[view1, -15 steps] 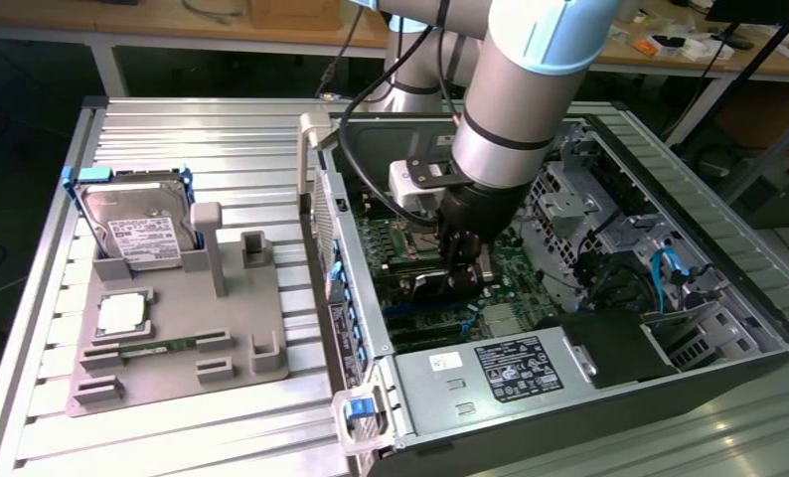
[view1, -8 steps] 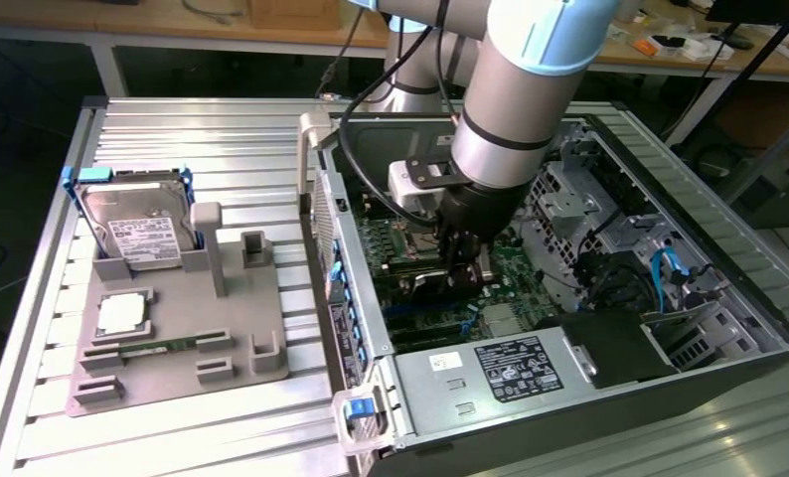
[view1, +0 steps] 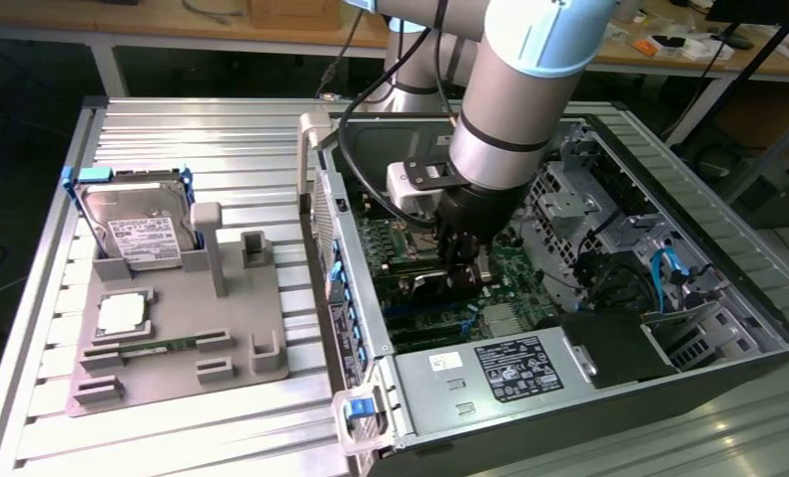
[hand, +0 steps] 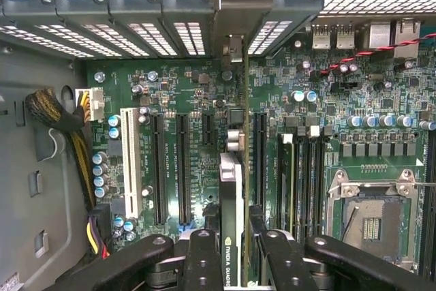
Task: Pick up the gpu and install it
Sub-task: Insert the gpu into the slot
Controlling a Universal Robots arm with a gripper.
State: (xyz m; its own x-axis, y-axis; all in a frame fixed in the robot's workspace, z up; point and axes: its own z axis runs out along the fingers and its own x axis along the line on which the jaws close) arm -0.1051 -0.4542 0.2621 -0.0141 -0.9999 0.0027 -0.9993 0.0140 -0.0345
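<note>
Down inside the open computer case (view1: 752,298), my gripper (view1: 458,260) is shut on the gpu (view1: 425,283). The wrist view shows the gpu (hand: 234,189) edge-on as a thin black card with an NVIDIA label, pinched between my two black fingers (hand: 204,257). My gripper (hand: 235,240) holds it upright over the green motherboard (hand: 184,93), in line with a long black expansion slot (hand: 259,161). The card's metal bracket end (hand: 235,11) reaches the case's rear slot openings. Whether the card's lower edge sits in the slot is hidden.
A grey fixture plate (view1: 169,378) to the exterior view's left carries a hard drive in a blue frame (view1: 136,224), a processor chip (view1: 123,313) and a green memory stick (view1: 156,346). In the case are a power supply (view1: 501,373), a processor socket (hand: 371,216), a white slot (hand: 129,161) and a cable bundle (hand: 61,120).
</note>
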